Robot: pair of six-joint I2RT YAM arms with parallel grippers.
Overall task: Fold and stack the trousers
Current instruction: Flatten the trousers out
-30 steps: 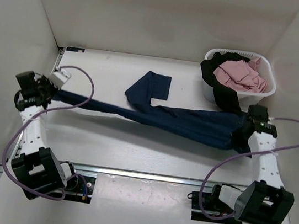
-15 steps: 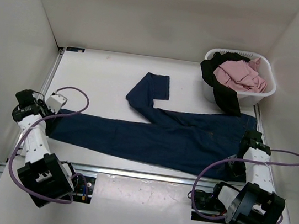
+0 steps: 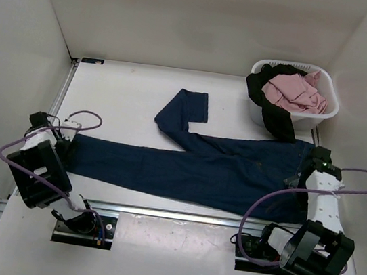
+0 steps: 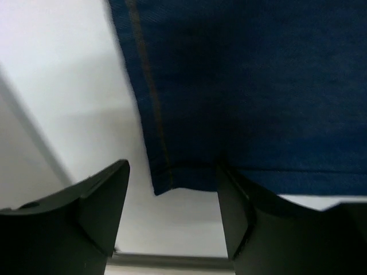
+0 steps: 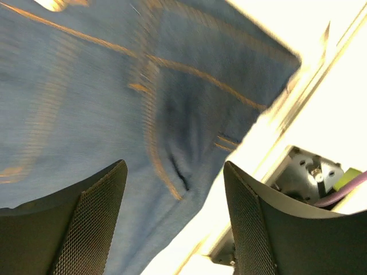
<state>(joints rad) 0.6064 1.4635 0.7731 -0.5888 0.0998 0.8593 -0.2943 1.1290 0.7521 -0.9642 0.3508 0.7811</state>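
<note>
White counter [image 3: 121, 94], boxed in by pale walls [image 3: 186, 21] on three sides. Metal rail [image 3: 179, 215] runs along the near edge; purple cables [image 3: 362, 178] loop off both my arms

Left pincer [image 4: 172, 189]: fingers spread wide, nothing pinched. It sits low at the left end of the trousers [image 3: 192, 169]. The hem of one leg shows in the gap between my fingertips, lying flat on the counter, a tan stitch line running up its left edge

Right pincer [image 5: 175, 177]: also spread, nothing pinched. Wrist view is blurred. Denim with tan seams and what looks like a pocket edge fills it; pale counter edge and some metal hardware show at the right

Trousers: dark navy jeans laid flat across the counter from left to right, waist end by my right pincer, one hem by my left. The other leg bends away near the middle and angles toward the far side, ending around the far centre

Far right corner: white basket [image 3: 329, 111] holding a pink garment [image 3: 292, 91]. A black garment [image 3: 271, 119] hangs over its near-left rim, reaching down to the waist end of the trousers; cannot tell whether the two overlap
</note>
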